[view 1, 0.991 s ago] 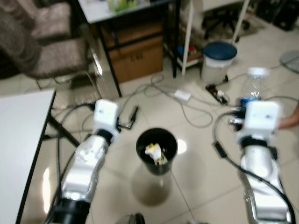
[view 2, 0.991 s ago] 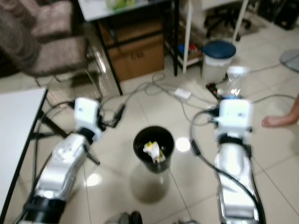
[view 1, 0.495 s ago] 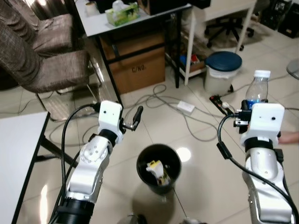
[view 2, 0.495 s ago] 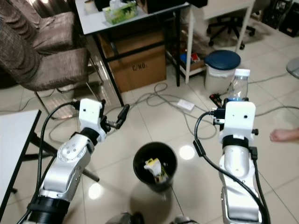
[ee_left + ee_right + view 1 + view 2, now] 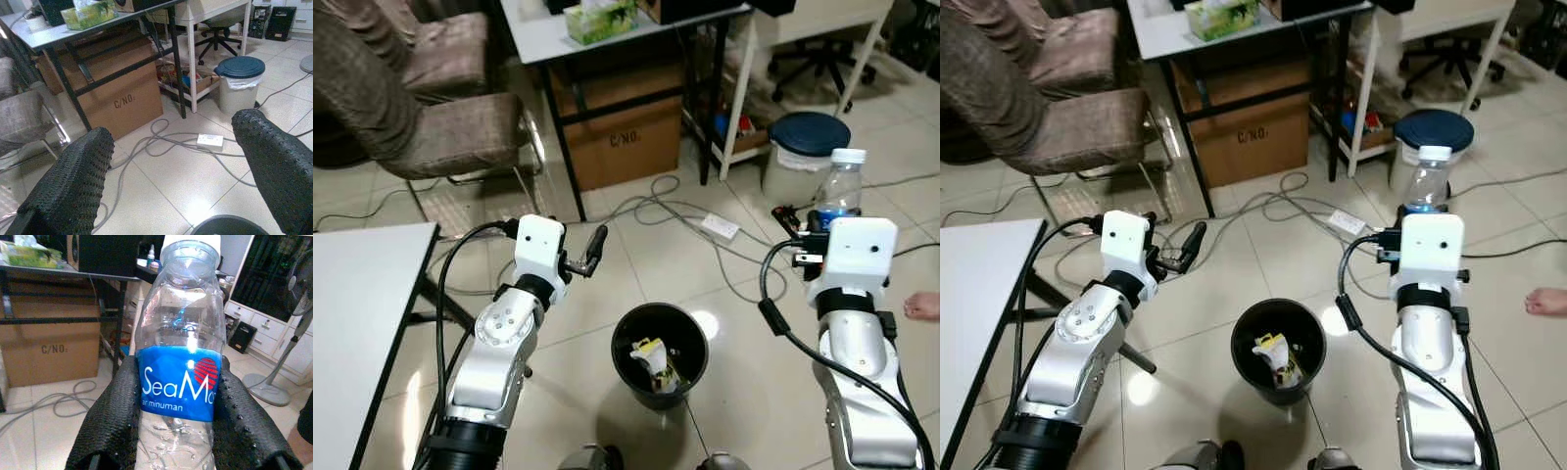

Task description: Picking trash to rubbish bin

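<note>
- Right gripper (image 5: 178, 431) clamped on a clear plastic bottle (image 5: 180, 357), blue label, white cap, held upright above the tile floor (image 5: 636, 284), off to the right of the black rubbish bin (image 5: 660, 354).
- Bin stands on the floor between the two arms; yellow-white trash (image 5: 654, 357) inside it.
- Left gripper (image 5: 176, 176) fingers apart, holding nothing, up left of the bin.
- Behind: cardboard box (image 5: 622, 137) under a desk (image 5: 548, 39), cables (image 5: 675, 211), blue-lidded bucket (image 5: 808, 147).
</note>
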Robot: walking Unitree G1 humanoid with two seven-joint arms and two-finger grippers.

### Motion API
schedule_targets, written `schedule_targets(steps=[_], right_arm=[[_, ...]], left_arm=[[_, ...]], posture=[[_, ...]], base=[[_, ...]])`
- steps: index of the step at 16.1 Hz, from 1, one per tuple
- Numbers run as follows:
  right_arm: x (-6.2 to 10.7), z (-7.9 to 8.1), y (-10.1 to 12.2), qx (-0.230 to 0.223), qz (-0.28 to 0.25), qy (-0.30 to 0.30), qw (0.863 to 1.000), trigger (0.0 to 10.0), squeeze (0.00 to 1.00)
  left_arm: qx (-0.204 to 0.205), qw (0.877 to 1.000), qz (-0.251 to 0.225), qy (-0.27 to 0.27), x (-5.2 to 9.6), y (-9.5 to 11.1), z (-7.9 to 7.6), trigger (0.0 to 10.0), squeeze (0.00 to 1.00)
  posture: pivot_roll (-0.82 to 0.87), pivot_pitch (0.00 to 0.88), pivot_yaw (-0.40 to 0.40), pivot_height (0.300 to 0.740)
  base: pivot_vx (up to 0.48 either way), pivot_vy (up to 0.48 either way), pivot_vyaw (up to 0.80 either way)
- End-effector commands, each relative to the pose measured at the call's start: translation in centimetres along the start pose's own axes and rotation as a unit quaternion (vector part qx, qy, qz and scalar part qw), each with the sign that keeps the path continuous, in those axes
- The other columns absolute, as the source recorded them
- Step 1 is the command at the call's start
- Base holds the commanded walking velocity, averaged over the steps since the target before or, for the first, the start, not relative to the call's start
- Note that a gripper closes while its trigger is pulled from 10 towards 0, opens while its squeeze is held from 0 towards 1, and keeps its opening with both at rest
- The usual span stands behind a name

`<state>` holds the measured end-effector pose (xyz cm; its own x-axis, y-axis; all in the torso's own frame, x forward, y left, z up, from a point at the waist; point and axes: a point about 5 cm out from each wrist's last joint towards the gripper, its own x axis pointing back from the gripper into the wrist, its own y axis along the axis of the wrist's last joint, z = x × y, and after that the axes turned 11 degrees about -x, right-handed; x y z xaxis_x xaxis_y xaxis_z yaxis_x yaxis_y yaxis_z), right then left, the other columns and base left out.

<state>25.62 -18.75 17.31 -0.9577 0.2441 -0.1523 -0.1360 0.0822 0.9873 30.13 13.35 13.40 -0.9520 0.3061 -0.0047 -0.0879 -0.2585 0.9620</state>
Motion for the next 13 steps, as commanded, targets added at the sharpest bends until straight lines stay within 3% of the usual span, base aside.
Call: schedule_targets(steps=[1,13], right_arm=[[0.13,-0.03,0.17,0.002,-0.003,-0.002,1.000,10.0,0.00],[0.21,-0.08,0.04,0.003,0.002,0.000,1.000,10.0,0.00]], left_arm=[[-0.012,1.000,0.005,0.002,0.19,-0.24,0.21,10.0,0.00],[-0.019,1.000,0.012,0.000,0.31,-0.52,0.04,10.0,0.00]], posture=[[-0.11,0.163,0.103,0.740],[-0.11,0.167,0.101,0.740]], base=[[0.480,0.000,0.00],[0.467,0.000,0.00]])
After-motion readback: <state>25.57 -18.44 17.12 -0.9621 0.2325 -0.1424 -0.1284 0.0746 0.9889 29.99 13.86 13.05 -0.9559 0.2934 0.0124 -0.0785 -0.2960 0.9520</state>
